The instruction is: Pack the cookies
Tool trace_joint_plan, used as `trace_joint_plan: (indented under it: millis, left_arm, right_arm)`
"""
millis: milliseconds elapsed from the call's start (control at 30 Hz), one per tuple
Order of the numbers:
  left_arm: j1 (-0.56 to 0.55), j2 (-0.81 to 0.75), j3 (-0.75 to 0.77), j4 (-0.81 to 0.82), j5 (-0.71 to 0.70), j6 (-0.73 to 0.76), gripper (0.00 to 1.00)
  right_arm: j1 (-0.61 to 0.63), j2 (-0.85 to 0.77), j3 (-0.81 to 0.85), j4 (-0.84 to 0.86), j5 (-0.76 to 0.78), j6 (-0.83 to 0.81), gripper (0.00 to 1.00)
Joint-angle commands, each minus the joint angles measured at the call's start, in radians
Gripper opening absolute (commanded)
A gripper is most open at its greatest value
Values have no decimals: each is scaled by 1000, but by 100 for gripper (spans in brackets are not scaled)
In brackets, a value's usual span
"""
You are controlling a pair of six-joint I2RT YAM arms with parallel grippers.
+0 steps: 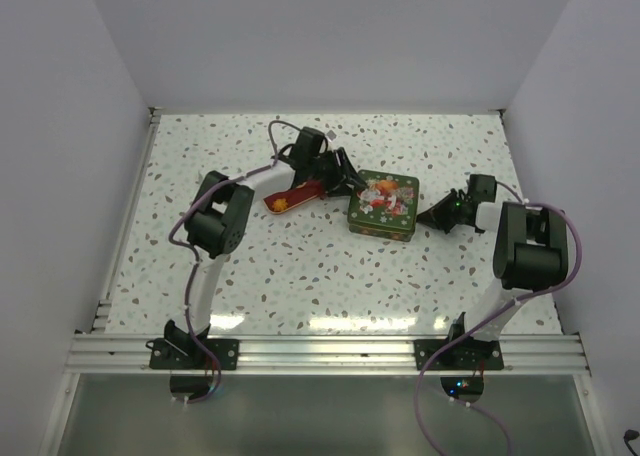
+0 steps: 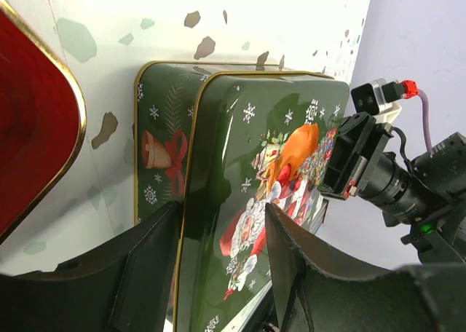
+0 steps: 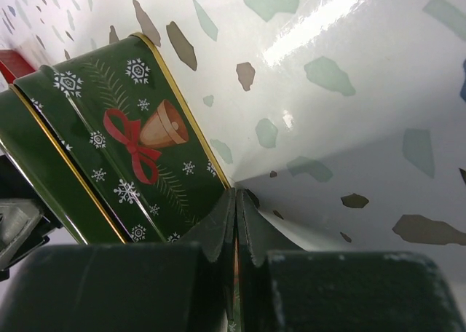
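Two robot arms meet at a green Christmas tin in the middle of a speckled table. From overhead, the left gripper reaches the tin at its 10 o'clock corner. The right gripper touches it at about 4 o'clock.

The left wrist camera shows the left gripper's two dark fingers partly spread. The tin's lid, printed with a Santa figure and snowflakes, sits clamped between them. The lid is askew. On the side toward the tray, its gold edge stands clear of the rim of the tin base, which carries a bell and a red bow.

The right wrist camera shows the right gripper's fingers pressed flat together with nothing between them. Their tips rest against the bottom edge of the tin's side wall, where it meets the table.

The cookies show only in the overhead view, where one orange flower shape is clearly visible. They lie on a red tray with a gold rim. The tray sits just beside the tin at its 9 o'clock, directly under the left arm's wrist. The cookies are at about 8 o'clock from the left gripper, near it but outside the tin, and well apart from the right gripper.
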Motion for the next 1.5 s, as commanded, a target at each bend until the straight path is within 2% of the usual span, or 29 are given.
trace_joint_plan:
  millis: [0,433,1167,1467]
  left_arm:
    - [-16,12,61,2,0,-22,54]
    - [-43,21,70,-31,-23,-23,55]
    - [-89,84,243,-130,-61,-29,55]
    - [-109,78,254,-181,-81,-11,55]
  right_arm:
    - [4,19,26,23,-7,7,0]
    - [4,33,27,23,-24,16,0]
    - [4,54,72,9,-59,-4,0]
    - [2,74,89,11,-73,1,0]
